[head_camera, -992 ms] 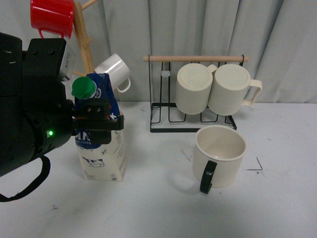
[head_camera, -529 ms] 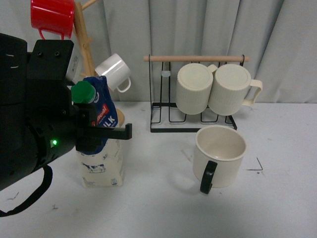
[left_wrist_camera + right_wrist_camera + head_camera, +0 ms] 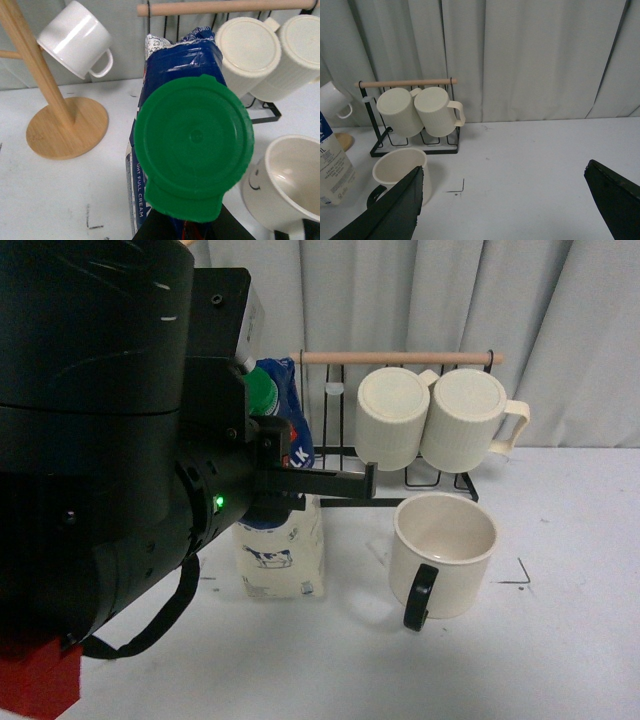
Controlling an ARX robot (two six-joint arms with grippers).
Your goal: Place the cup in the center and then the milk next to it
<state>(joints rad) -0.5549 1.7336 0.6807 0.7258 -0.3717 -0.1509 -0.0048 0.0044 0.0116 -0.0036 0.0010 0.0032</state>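
Observation:
The cup (image 3: 445, 552), a wide cream mug with a black loop handle, stands on the white table, handle toward me; its smiley face shows in the left wrist view (image 3: 285, 180). The milk (image 3: 280, 545), a carton with blue top, green cap (image 3: 194, 145) and cow drawing, stands just left of the cup. My left gripper (image 3: 300, 480) is shut on the milk's upper part; the big black arm hides the carton's left side. My right gripper (image 3: 507, 200) is open and empty over bare table right of the cup (image 3: 400, 172); it is out of the front view.
A black wire rack (image 3: 400, 420) with a wooden bar holds two ribbed cream mugs behind the cup. A wooden mug tree (image 3: 55, 115) with a small white mug (image 3: 77, 37) stands behind the milk. Corner marks (image 3: 520, 575) are drawn on the table.
My left arm has carried the milk to the right, from near the mug tree to close beside the cup. The cup has not moved.

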